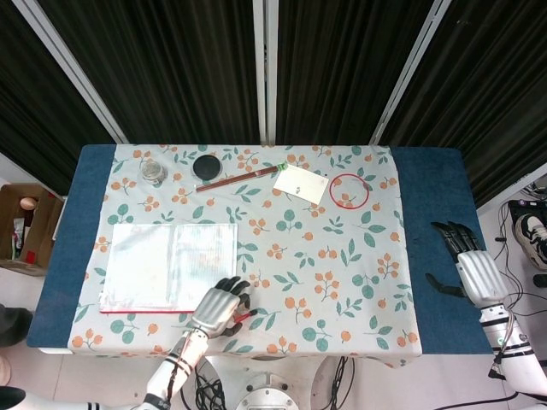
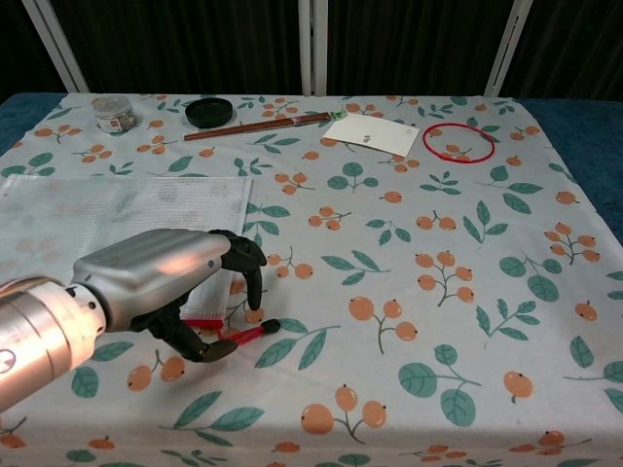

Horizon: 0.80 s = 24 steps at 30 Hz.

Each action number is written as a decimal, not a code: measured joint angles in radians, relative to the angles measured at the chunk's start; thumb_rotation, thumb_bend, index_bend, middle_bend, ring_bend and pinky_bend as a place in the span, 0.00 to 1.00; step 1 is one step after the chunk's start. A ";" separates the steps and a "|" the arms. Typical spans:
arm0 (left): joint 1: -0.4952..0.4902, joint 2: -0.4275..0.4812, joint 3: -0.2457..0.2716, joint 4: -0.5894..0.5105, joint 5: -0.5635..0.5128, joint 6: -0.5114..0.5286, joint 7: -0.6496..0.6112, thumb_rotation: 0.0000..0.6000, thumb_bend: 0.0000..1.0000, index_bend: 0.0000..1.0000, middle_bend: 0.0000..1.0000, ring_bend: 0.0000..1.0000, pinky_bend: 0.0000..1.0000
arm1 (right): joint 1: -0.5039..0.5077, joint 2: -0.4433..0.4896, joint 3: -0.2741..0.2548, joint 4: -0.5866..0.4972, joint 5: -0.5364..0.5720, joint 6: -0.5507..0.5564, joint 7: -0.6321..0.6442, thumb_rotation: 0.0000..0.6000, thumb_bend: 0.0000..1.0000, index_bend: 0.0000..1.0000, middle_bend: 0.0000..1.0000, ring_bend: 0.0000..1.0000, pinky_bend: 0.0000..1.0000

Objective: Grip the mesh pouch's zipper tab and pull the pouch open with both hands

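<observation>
The left robot hand [image 2: 170,292] hovers over the pouch [image 2: 117,233], fingers curled toward the red zipper tab [image 2: 243,337] at its near corner, nothing pinched yet. The right robot hand [image 1: 473,272] rests released, well apart. Next: pinch the tab.

Left robot hand [image 2: 180,282]: fingers curled down over the pouch's near right corner
Mesh pouch [image 2: 117,219]: flat on the tabletop [image 2: 409,263], red-edged
Zipper tab [image 2: 248,334]: red, just beside the fingertips [image 2: 253,313]
Far edge: jar [image 2: 114,112], black lid [image 2: 208,111], red ring [image 2: 458,142]
</observation>
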 measured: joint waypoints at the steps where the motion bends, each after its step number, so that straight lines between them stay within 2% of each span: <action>1: -0.002 -0.006 0.002 0.001 -0.012 0.007 0.012 1.00 0.28 0.40 0.15 0.10 0.16 | 0.000 -0.001 -0.001 0.003 0.000 0.000 0.002 1.00 0.18 0.05 0.09 0.00 0.01; 5: -0.013 -0.032 0.008 0.000 -0.059 0.028 0.032 1.00 0.29 0.41 0.15 0.10 0.16 | 0.000 -0.001 -0.002 0.008 0.001 0.003 0.008 1.00 0.18 0.05 0.09 0.00 0.01; 11: -0.030 -0.067 0.016 0.021 -0.075 0.045 0.042 1.00 0.30 0.43 0.15 0.10 0.16 | -0.002 0.000 -0.004 0.011 0.003 0.005 0.014 1.00 0.18 0.05 0.09 0.00 0.01; 24: -0.035 -0.112 0.034 0.065 -0.068 0.113 0.058 1.00 0.32 0.49 0.17 0.10 0.16 | 0.001 -0.001 -0.009 0.017 0.009 -0.006 0.022 1.00 0.18 0.05 0.09 0.00 0.01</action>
